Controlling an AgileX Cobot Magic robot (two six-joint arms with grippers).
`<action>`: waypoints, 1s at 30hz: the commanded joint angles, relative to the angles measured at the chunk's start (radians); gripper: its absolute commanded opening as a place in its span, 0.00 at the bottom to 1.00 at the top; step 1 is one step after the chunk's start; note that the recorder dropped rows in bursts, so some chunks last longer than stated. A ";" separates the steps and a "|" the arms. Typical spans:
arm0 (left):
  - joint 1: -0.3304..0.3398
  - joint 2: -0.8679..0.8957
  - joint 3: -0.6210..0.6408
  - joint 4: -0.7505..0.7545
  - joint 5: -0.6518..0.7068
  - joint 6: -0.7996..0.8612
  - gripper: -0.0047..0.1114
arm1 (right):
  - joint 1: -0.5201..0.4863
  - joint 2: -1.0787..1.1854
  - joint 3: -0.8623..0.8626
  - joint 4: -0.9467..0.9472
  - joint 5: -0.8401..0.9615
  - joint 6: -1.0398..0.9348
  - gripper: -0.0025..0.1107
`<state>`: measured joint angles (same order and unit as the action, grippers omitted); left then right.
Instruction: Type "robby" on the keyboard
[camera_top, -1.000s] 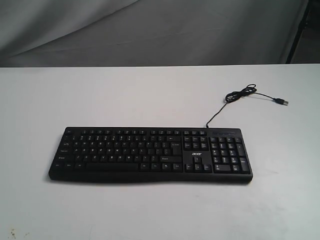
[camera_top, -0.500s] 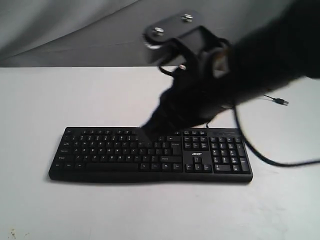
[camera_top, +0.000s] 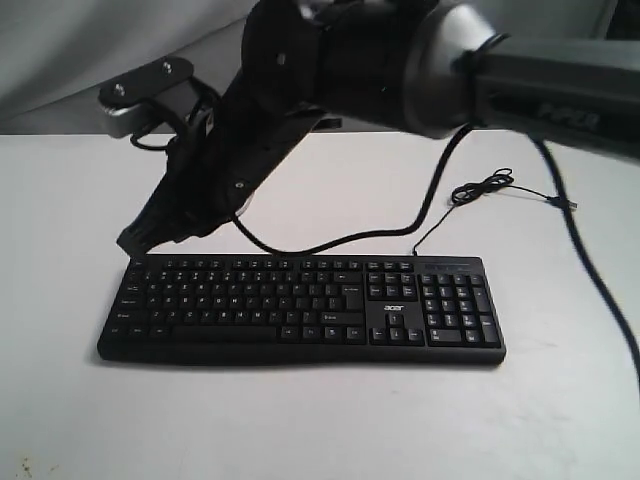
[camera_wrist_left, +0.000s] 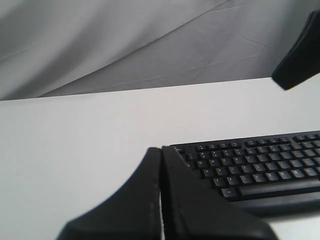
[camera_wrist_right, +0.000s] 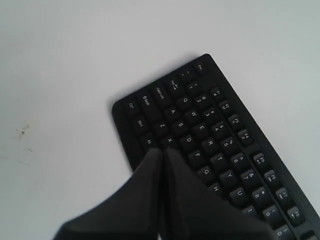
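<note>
**Right arm swings to the keyboard's far corner**

Half a second ago the right arm (camera_top: 300, 90) was a blur over the middle keys. Now it stretches across the scene, and the right gripper (camera_top: 132, 240) is at the ten o'clock corner of the keyboard (camera_top: 300, 305). Its two matte black wedge fingers are pressed flat together with only a hairline seam between them (camera_wrist_right: 161, 151). Whether the tip touches the keys cannot be told. The left gripper (camera_wrist_left: 161, 149) is likewise closed tight, empty, just off the keyboard's left end (camera_wrist_left: 260, 165).

The arm is glossy black shell with a satin silver joint. A silver-edged bracket (camera_top: 140, 92) with two bolt heads sits on it.

The keyboard is a wide, low slab of matte black plastic with rounded corners, white legends and a number pad at its three o'clock end. It lies square at the centre of the table (camera_top: 320, 430). Its thin black USB cable (camera_top: 480, 188) leaves the back edge toward one o'clock, coils loosely and ends in a metal plug (camera_top: 567, 203).

The table is smooth, plain white, with a few dark specks at seven o'clock. Behind it, at twelve o'clock, hangs a creased grey cloth backdrop (camera_top: 60, 50).
</note>
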<state>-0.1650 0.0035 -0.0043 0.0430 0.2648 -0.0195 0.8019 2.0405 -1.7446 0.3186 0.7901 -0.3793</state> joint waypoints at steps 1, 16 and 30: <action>-0.006 -0.003 0.004 0.005 -0.007 -0.003 0.04 | 0.002 0.080 -0.013 -0.006 -0.064 -0.039 0.02; -0.006 -0.003 0.004 0.005 -0.007 -0.003 0.04 | -0.028 0.222 -0.013 0.023 -0.217 -0.055 0.02; -0.006 -0.003 0.004 0.005 -0.007 -0.003 0.04 | -0.034 0.275 -0.013 0.037 -0.259 -0.057 0.02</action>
<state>-0.1650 0.0035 -0.0043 0.0430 0.2648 -0.0195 0.7746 2.3093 -1.7530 0.3464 0.5432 -0.4274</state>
